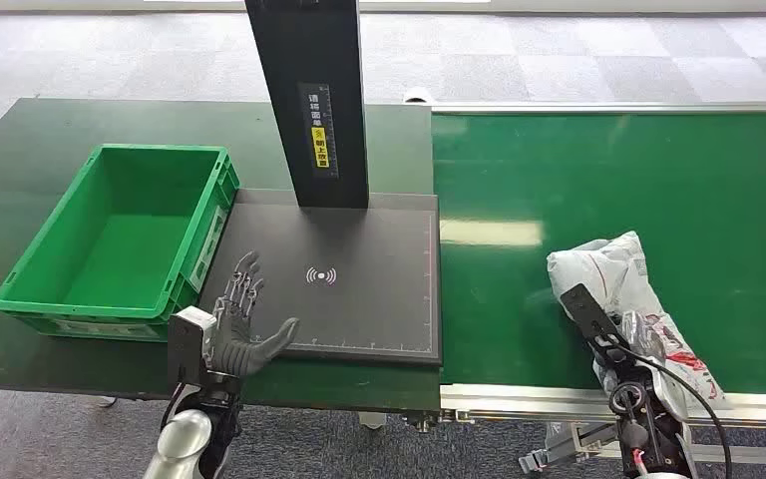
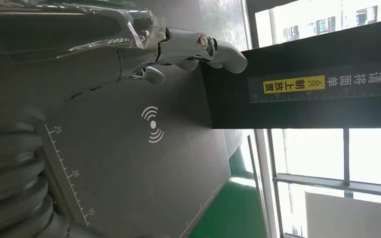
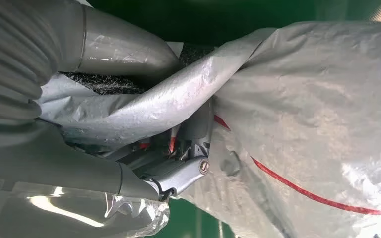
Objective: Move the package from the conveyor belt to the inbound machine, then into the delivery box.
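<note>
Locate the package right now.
In the head view, the package lies on the green conveyor belt, near its front edge at right, gripped by the right hand.

Evenly and brightly lit from overhead in the head view, with a pale glare patch on the conveyor belt (image 1: pixel 489 232). Blown-out windows (image 2: pixel 327 158) in the left wrist view. Soft, close-up blur on the package (image 3: pixel 302 124).

right hand (image 3: pixel 144 163) grips the package (image 3: pixel 317 124): grey thumb on one side of a bunched fold of the bag, darker fingers (image 3: pixel 178 173) on the other; crinkled silver-grey plastic with a red line, green belt (image 3: pixel 198 12) visible past the bag's edge
</note>
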